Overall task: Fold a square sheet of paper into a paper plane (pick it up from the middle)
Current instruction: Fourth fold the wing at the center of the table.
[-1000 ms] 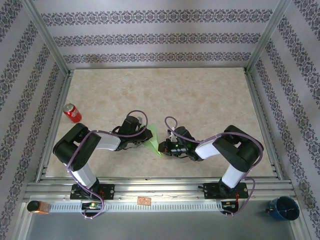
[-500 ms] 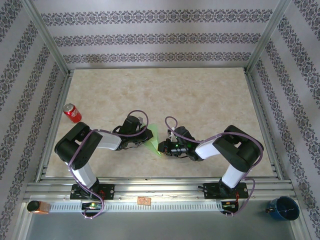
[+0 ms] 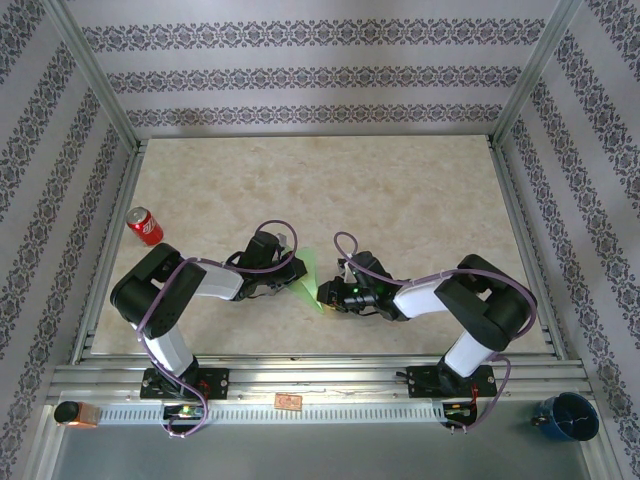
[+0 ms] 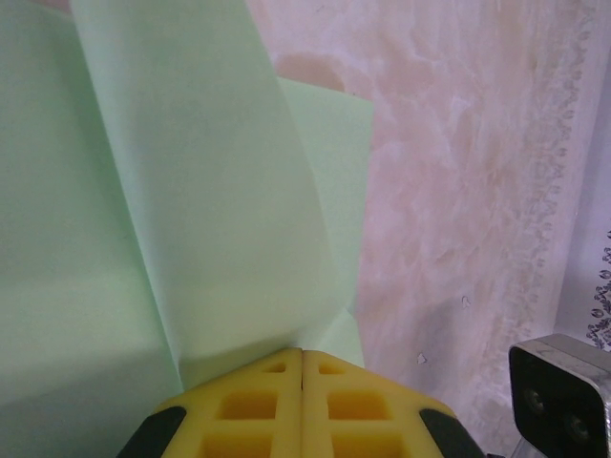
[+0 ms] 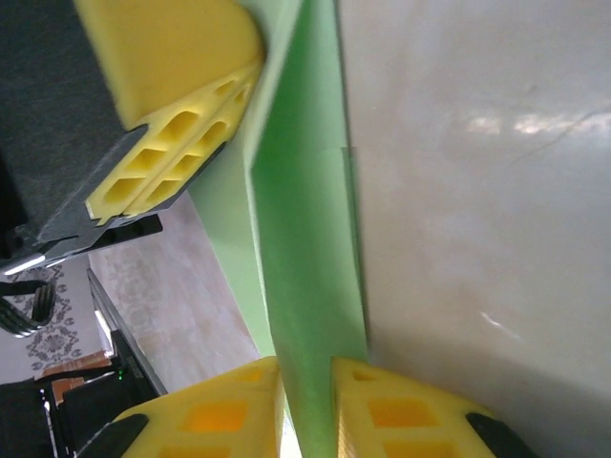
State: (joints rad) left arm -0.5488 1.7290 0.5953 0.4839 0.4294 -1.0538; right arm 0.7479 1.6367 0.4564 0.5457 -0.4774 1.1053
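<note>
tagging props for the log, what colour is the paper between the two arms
Plain light green, unmarked. The paper shows best in the left wrist view.

1 grn sheet point(image 3: 307, 284), 1 can point(image 3: 145, 226).

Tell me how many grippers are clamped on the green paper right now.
1. The left gripper pinches the green paper from its left side. The right gripper is part open around the paper's folded edge from the right. Both meet mid-table, in front of the arm bases.

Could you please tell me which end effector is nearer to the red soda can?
Left. The left end effector sits right of the red soda can, gripping the green paper; the right end effector is part open at that paper's farther side.
</note>
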